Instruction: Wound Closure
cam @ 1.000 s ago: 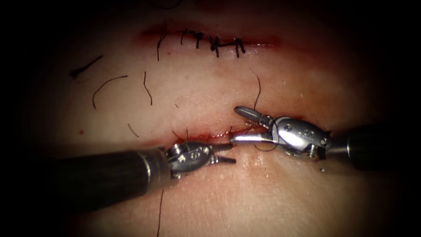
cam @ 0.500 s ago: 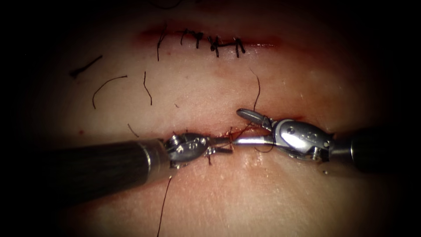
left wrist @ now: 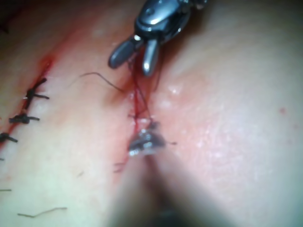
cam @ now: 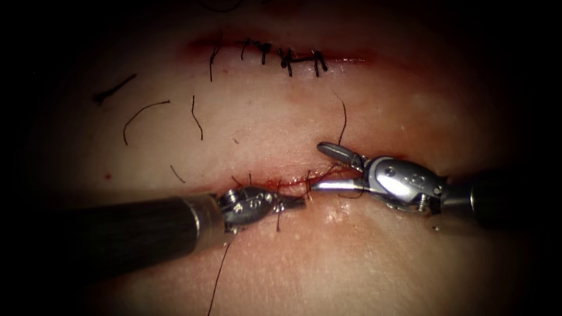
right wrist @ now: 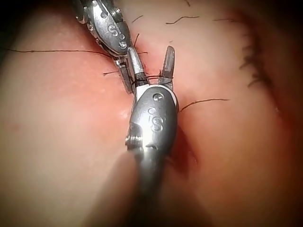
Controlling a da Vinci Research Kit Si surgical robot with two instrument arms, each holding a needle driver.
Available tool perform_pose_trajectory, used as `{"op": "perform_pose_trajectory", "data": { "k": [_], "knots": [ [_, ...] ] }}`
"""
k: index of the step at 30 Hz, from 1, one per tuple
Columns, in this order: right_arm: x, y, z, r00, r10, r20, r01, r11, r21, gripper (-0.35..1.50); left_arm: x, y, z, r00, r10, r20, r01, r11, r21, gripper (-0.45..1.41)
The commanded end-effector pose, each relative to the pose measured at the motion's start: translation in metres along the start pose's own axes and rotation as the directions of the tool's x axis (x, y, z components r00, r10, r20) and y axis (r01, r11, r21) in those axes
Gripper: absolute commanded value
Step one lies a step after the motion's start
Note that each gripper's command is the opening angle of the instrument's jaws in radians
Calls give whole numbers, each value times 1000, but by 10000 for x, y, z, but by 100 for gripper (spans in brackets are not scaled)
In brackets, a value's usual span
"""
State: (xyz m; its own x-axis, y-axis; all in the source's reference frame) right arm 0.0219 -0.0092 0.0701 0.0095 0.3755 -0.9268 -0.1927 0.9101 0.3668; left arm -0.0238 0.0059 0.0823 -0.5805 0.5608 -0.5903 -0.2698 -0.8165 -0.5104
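Tissue (cam: 351, 263), near cut (cam: 263, 182): left tool (cam: 293, 203) is clamping thread, right tool (cam: 317, 167) is gaping empty.
Left jaws are sitting closed, apparently on the thread (cam: 278, 217) at the cut's near lip; right jaws are straddling the strand at the cut's right part. Needle: cannot tell where it is lying. Judgement: the grip should be catching thread only, not the tissue lip, with tension running along the cut and the open jaws staying clear of the stitches.

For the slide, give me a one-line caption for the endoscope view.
Left tool shut on thread at the cut; right tool open beside it, over the tissue.
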Motion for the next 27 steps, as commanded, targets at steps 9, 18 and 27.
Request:
{"op": "perform_pose_trajectory", "data": {
  "k": [9,18,27],
  "knots": [
    [-4,-5,0,1000,6,-1,-6,1000,-1,57,-6,2,8,1000,3,12,-3,1000,-5,-3],
    [-9,-5,9,1000,2,0,-2,1000,-9,57,-8,20,-1,999,-3,54,2,1000,20,-45],
    [-14,-6,24,997,5,76,-1,998,-60,57,33,53,-13,998,29,61,-32,999,43,-45]
  ]
}}
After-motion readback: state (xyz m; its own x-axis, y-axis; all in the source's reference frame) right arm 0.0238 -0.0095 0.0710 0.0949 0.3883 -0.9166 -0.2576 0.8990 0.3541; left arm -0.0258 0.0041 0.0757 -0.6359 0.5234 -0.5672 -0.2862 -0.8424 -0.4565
